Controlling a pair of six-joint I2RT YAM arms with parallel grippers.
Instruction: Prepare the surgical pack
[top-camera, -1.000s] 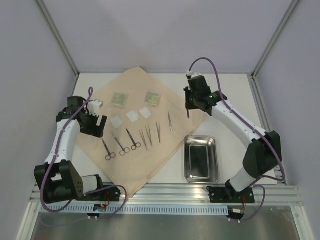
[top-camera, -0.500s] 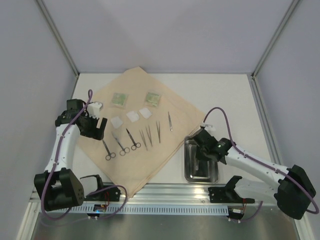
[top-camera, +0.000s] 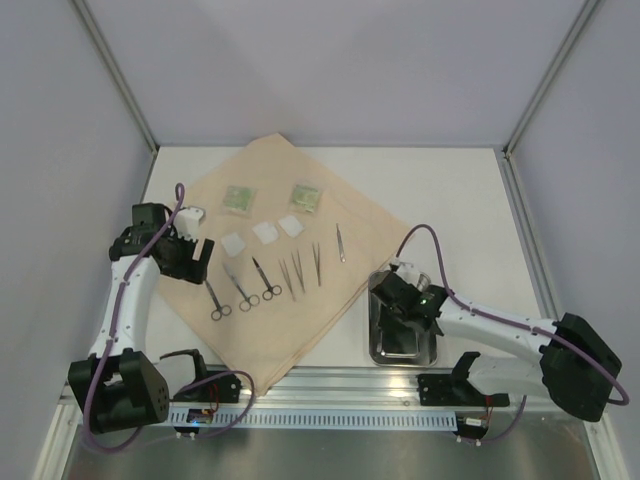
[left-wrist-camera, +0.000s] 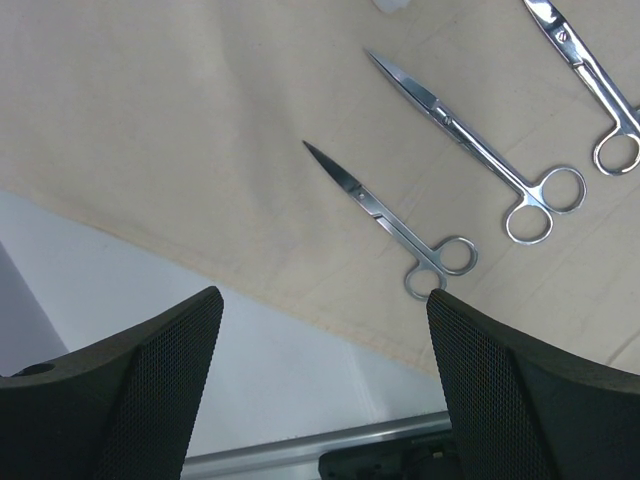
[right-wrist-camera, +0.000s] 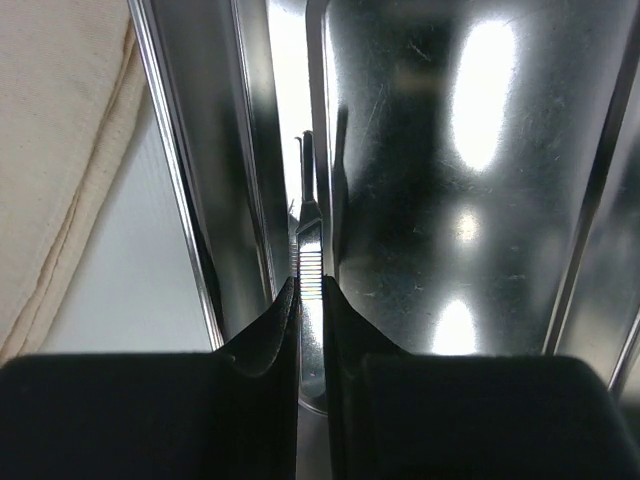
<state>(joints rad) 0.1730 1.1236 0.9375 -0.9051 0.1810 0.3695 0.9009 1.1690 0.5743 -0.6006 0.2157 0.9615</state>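
Observation:
A tan cloth (top-camera: 300, 200) lies spread on the table with two green packets (top-camera: 240, 199), three white pads (top-camera: 266, 232), three scissors (top-camera: 242, 287) and three tweezers (top-camera: 298, 270) on it. A shiny steel tray (top-camera: 420, 352) sits right of the cloth. My right gripper (top-camera: 392, 300) is shut on a scalpel handle and holds it low inside the tray (right-wrist-camera: 470, 200), along its left wall. My left gripper (top-camera: 195, 262) is open and empty above the cloth's left edge, near the left scissors (left-wrist-camera: 400, 225).
The tan cloth's edge (right-wrist-camera: 60, 150) lies just left of the tray. A metal rail (top-camera: 330, 385) runs along the table's near edge. Grey walls enclose the table on three sides.
My right arm swung from above the cloth's far right corner down to the tray, carrying the scalpel handle, and now reaches low inside it. My left gripper shifted slightly.

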